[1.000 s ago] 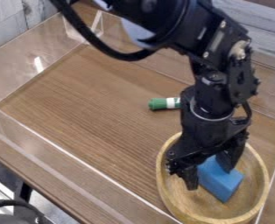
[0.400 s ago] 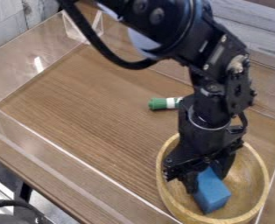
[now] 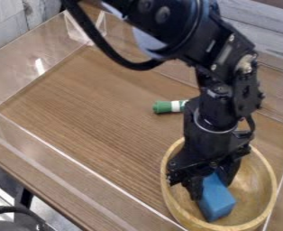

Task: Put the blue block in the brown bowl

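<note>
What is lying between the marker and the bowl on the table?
Nothing lies there: in the camera view, only bare wood separates the marker from the bowl rim. The arm rises over that stretch.

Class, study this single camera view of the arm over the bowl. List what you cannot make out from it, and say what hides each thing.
- Far end of the green-and-white marker: hidden behind the arm.
- Whether the gripper touches the blue block: fingers are dark and overlap it.
- Part of the brown bowl floor: covered by gripper and block.
- Bowl's lower rim: cut off by the bottom edge.
- Arm's base: outside the frame at the top.
</note>
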